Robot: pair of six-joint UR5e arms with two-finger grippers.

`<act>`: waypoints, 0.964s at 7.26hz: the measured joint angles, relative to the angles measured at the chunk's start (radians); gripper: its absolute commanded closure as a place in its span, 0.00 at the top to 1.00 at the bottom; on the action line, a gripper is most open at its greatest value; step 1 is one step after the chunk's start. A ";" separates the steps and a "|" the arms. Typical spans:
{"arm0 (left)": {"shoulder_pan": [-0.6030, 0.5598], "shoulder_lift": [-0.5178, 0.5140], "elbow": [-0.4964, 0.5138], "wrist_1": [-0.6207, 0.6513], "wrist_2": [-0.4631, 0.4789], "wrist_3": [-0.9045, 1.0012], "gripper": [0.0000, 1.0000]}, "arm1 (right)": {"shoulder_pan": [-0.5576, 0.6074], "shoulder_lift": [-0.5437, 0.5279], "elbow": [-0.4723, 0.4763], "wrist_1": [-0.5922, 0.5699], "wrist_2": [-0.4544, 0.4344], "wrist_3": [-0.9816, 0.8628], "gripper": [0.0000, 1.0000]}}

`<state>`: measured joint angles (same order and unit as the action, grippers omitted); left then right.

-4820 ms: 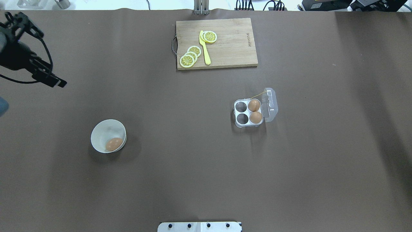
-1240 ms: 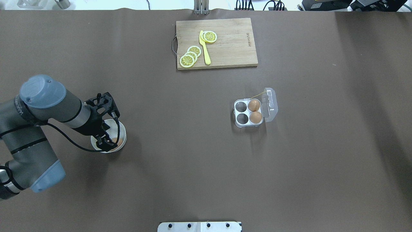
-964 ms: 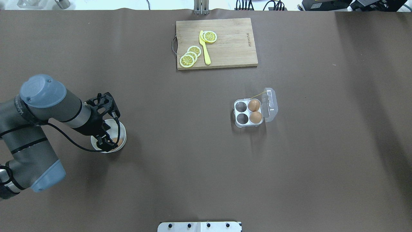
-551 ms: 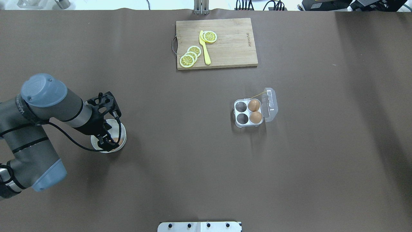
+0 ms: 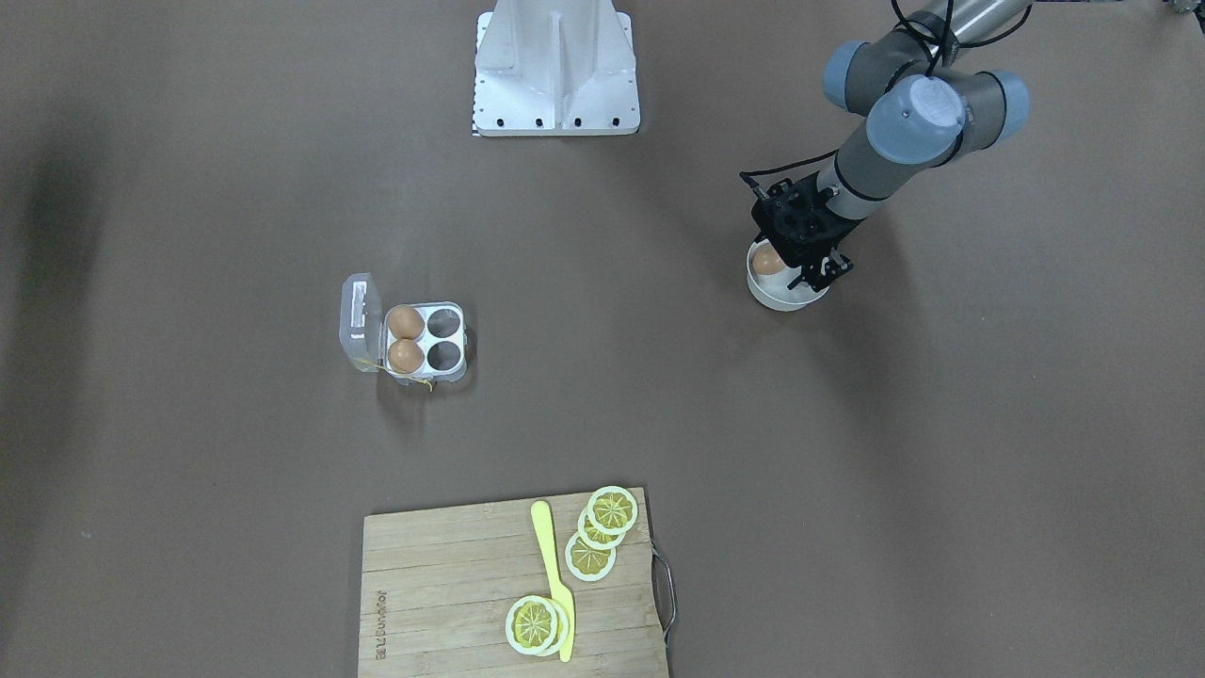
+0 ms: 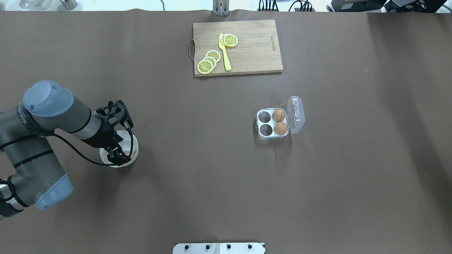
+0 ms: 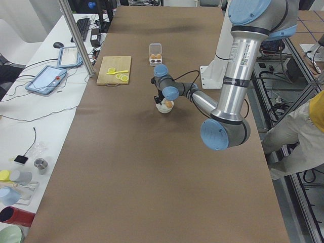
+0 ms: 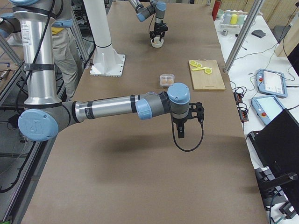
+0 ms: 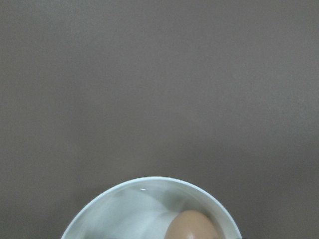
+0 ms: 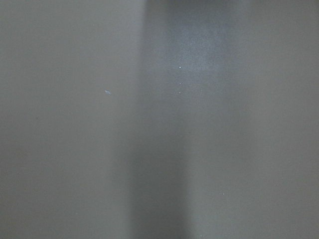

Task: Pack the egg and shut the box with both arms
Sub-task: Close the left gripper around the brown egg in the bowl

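A light-brown egg (image 5: 767, 262) lies in a round white bowl (image 5: 786, 297) at the table's left; it also shows in the left wrist view (image 9: 192, 226). My left gripper (image 6: 119, 158) points down into the bowl (image 6: 136, 148), fingers apart, right beside the egg; I cannot tell whether they touch it. The box (image 6: 272, 122) stands mid-right with its clear lid (image 6: 296, 114) open. It holds two eggs (image 6: 278, 114) (image 6: 280, 128) and has two empty cells. My right gripper (image 8: 187, 122) hangs over bare table, seen only in the exterior right view; it is open.
A wooden cutting board (image 6: 247, 53) with lemon slices (image 6: 205, 66) and a yellow knife (image 6: 224, 53) lies at the far middle edge. The white stand (image 5: 555, 66) sits at the robot's side. Brown table surface lies between the bowl and the box.
The left arm came in from the far left edge and lowered its gripper into the bowl. Over the last second it shifted only slightly. The box and its eggs have not moved.
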<state>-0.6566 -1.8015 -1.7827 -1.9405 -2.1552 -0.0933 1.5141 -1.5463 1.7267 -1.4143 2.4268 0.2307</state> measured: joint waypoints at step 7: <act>-0.001 0.004 -0.007 -0.002 -0.001 0.001 0.69 | 0.000 -0.002 0.009 -0.001 0.000 0.001 1.00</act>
<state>-0.6580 -1.7979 -1.7896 -1.9430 -2.1559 -0.0921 1.5140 -1.5487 1.7355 -1.4153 2.4268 0.2317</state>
